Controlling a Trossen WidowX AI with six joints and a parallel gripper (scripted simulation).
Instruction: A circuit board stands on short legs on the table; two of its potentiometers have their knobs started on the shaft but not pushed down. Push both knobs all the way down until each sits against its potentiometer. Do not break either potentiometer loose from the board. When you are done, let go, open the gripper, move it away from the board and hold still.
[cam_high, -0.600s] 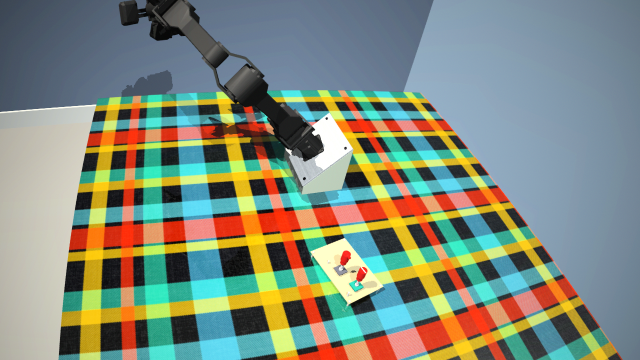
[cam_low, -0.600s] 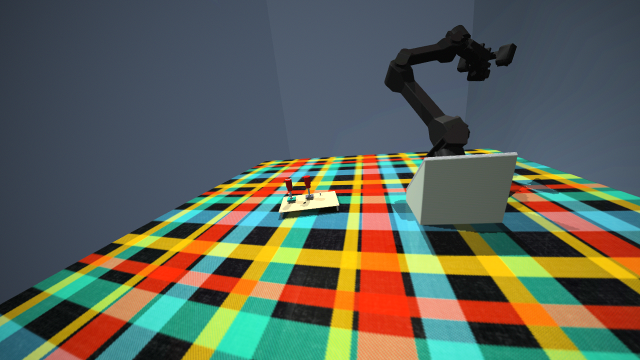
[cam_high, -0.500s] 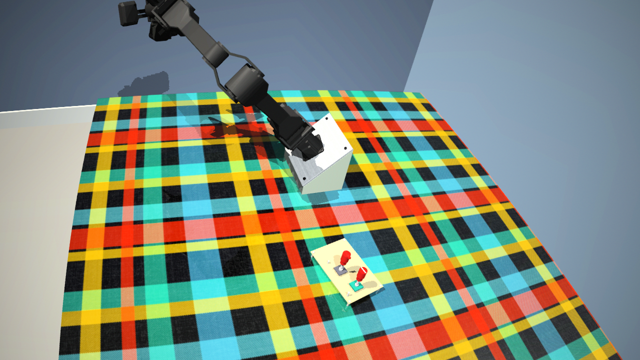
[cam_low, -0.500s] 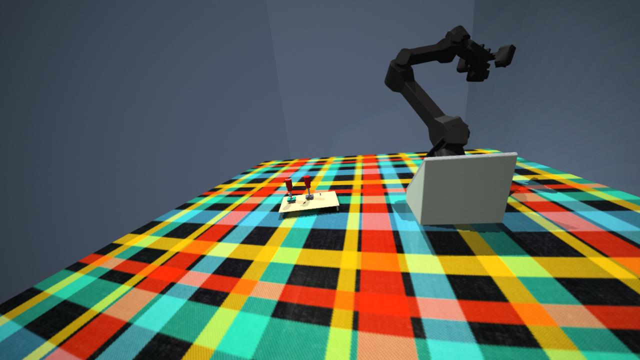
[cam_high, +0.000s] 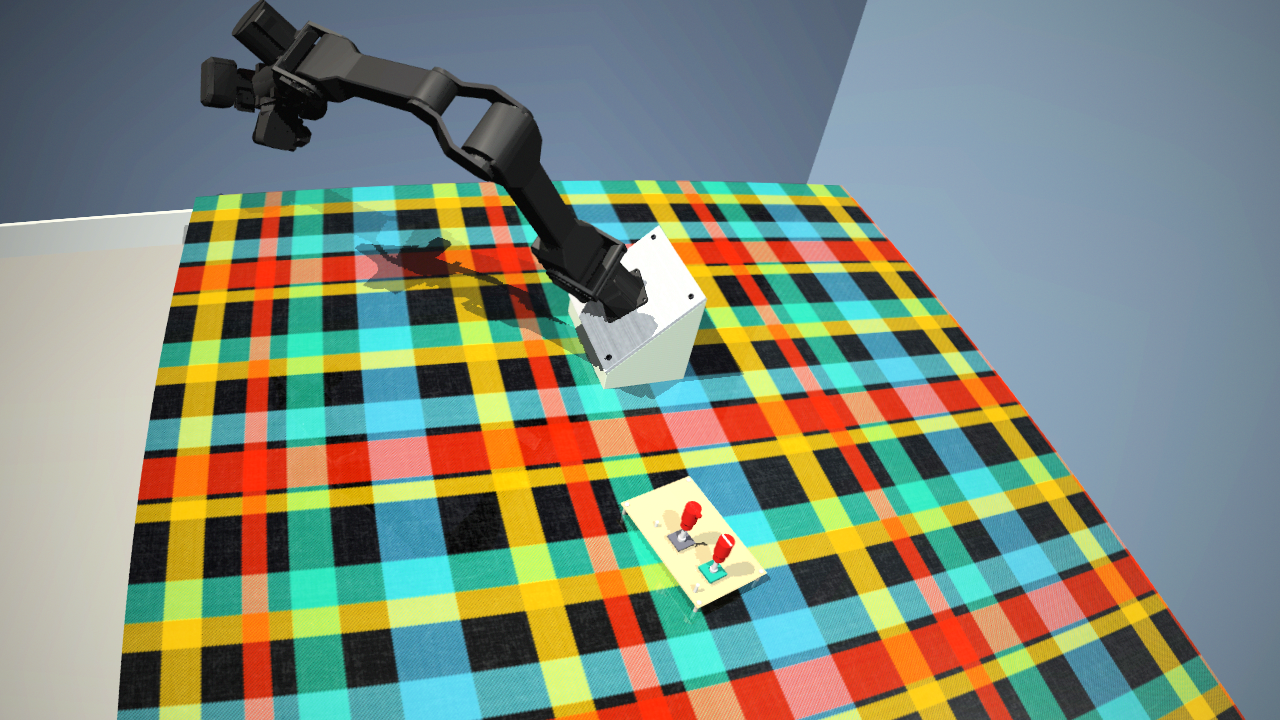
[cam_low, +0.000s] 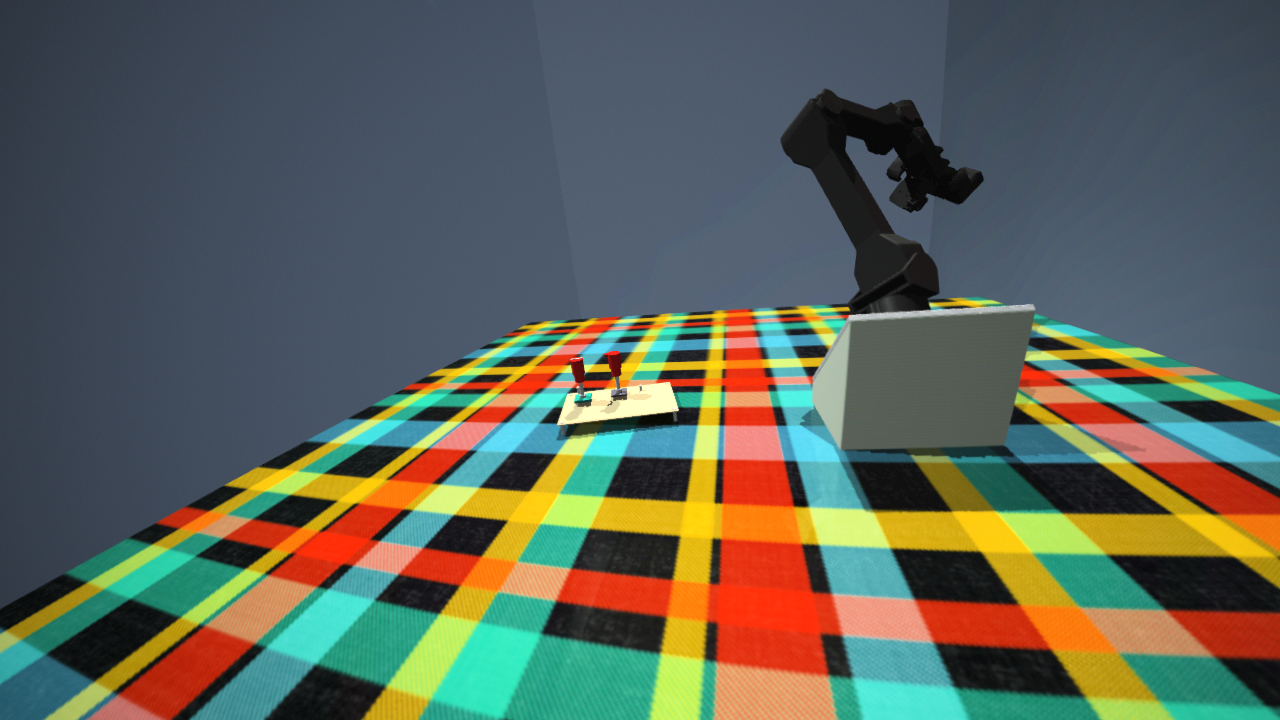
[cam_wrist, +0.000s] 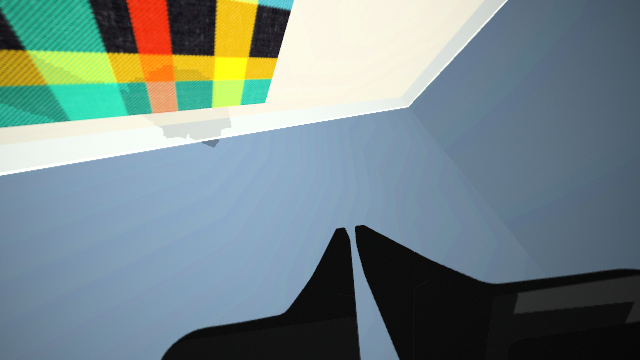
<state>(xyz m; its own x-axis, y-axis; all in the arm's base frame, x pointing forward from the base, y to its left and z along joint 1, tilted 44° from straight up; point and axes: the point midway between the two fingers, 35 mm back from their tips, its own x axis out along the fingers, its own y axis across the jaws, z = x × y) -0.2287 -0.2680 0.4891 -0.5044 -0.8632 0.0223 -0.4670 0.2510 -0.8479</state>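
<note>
The cream circuit board (cam_high: 648, 508) (cam_low: 646, 407) stands on short legs on the table. One red knob (cam_high: 690, 515) (cam_low: 614, 363) stands high on the shaft of the grey potentiometer (cam_high: 680, 542) (cam_low: 618, 393). The other red knob (cam_high: 724, 548) (cam_low: 577, 369) stands high on the shaft of the green potentiometer (cam_high: 712, 572) (cam_low: 582, 397). A length of pale shaft shows below each knob. My gripper (cam_wrist: 350, 235) is shut and empty, its black fingertips almost touching in the wrist view. It is high up on the far side of the arm's base, well away from the board.
The white wedge-shaped base block (cam_high: 673, 277) (cam_low: 930, 380) stands between the raised arm and the board. A plaid cloth (cam_high: 393, 528) (cam_low: 760, 555) covers the table. Small pale parts stand on the board beside the potentiometers. Blue-grey walls are behind.
</note>
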